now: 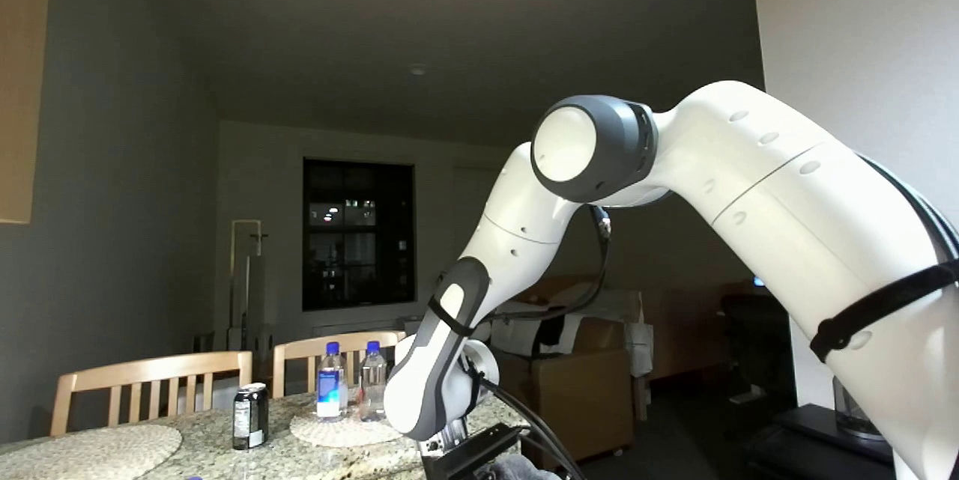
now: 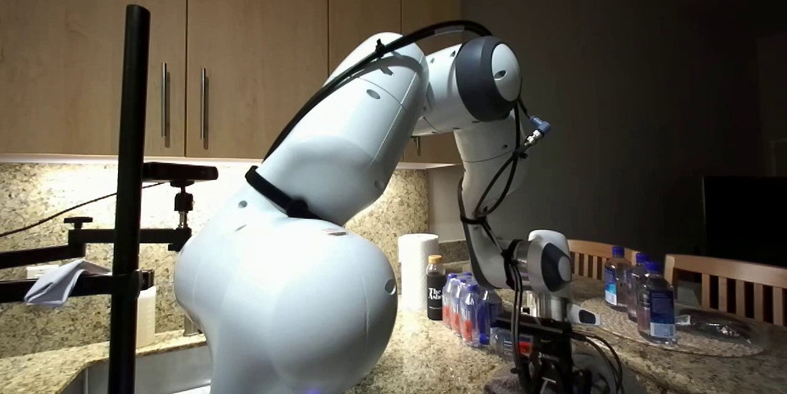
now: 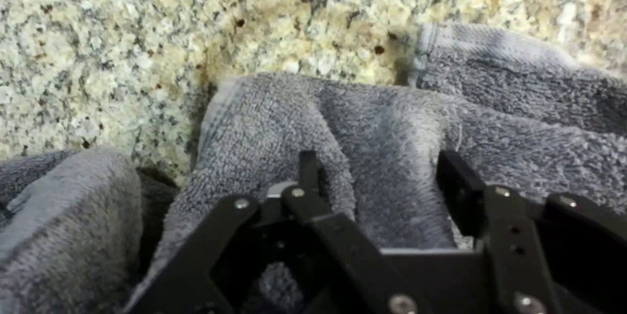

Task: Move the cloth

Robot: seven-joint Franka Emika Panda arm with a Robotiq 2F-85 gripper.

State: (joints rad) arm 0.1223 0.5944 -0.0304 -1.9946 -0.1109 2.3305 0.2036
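Note:
The cloth (image 3: pixel 274 123) is grey, fuzzy and folded, and lies on the speckled granite counter (image 3: pixel 98 59) in the wrist view. Its pale hemmed corner (image 3: pixel 490 42) lies at the upper right. A small part of the cloth shows at the bottom edge in both exterior views (image 1: pixel 518 468) (image 2: pixel 503 380). My gripper (image 3: pixel 379 172) points down at the cloth with its fingers well apart. A raised fold of cloth lies between the fingers, and no grip on it shows. I cannot tell whether the fingertips touch the cloth. The fingertips are out of frame in both exterior views.
Clear water bottles (image 1: pixel 330 383) stand on a woven placemat (image 1: pixel 341 433), with a black can (image 1: pixel 250 416) beside it. Several more bottles (image 2: pixel 470 314), a dark bottle (image 2: pixel 435 289) and a paper towel roll (image 2: pixel 418 271) stand near the arm. A black pole (image 2: pixel 128 197) stands near the base.

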